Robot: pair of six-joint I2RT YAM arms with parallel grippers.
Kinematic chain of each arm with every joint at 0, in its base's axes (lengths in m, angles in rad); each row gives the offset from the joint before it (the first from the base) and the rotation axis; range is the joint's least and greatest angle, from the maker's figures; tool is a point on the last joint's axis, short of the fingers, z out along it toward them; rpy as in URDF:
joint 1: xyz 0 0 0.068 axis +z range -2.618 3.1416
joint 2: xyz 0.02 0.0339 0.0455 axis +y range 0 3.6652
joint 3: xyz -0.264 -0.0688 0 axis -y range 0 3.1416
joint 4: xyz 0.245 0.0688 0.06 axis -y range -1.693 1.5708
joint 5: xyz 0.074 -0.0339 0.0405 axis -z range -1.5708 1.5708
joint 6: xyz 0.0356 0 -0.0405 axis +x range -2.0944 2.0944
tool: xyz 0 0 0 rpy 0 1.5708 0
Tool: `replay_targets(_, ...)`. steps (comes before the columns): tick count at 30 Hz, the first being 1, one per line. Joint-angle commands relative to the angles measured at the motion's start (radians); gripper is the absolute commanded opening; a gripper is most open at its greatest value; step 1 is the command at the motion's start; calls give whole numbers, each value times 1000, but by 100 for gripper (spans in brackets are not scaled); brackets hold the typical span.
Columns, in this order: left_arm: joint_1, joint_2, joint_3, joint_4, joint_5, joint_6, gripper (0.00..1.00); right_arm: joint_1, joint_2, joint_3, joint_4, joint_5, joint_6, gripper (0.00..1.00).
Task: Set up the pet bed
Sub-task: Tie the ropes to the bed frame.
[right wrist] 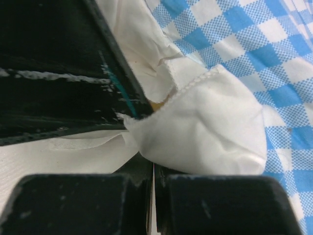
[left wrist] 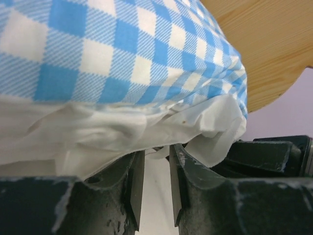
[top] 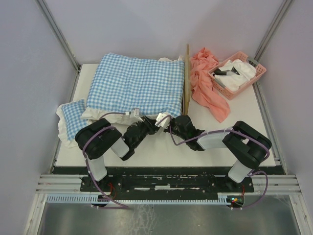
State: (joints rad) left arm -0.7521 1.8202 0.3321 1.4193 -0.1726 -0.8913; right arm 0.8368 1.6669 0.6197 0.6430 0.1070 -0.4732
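Observation:
The pet bed is almost covered; its light-wood headboard (top: 187, 78) stands edge-on along the cushion's right side and shows as a wooden panel (left wrist: 274, 44) in the left wrist view. The blue-and-white checked cushion (top: 134, 81) lies on the bed, with its white frill (left wrist: 112, 132) hanging over the near edge. My left gripper (top: 140, 120) is at that edge. Its jaws stand apart and the frill drapes over its fingertips (left wrist: 138, 161). My right gripper (top: 164, 121) is just to its right, shut on a fold of the frill (right wrist: 205, 127).
A small checked pillow (top: 71, 117) lies at the table's left edge. A pink cloth (top: 208, 83) is heaped right of the headboard, beside a pink basket (top: 238, 74) holding white and black items. The white tabletop (top: 161, 152) shows between the arms.

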Motion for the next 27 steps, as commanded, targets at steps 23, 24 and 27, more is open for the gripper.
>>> replay_targets(23, 8, 103, 85, 99, 3, -189, 40, -2, -36, -4, 57, -46, -37, 2)
replay_targets(24, 8, 107, 85, 103, 2, -195, 40, -2, -37, -4, 57, -46, -39, 2)
replay_targets(27, 8, 120, 97, 111, 8, -215, 40, -2, -36, -6, 59, -47, -43, 2)
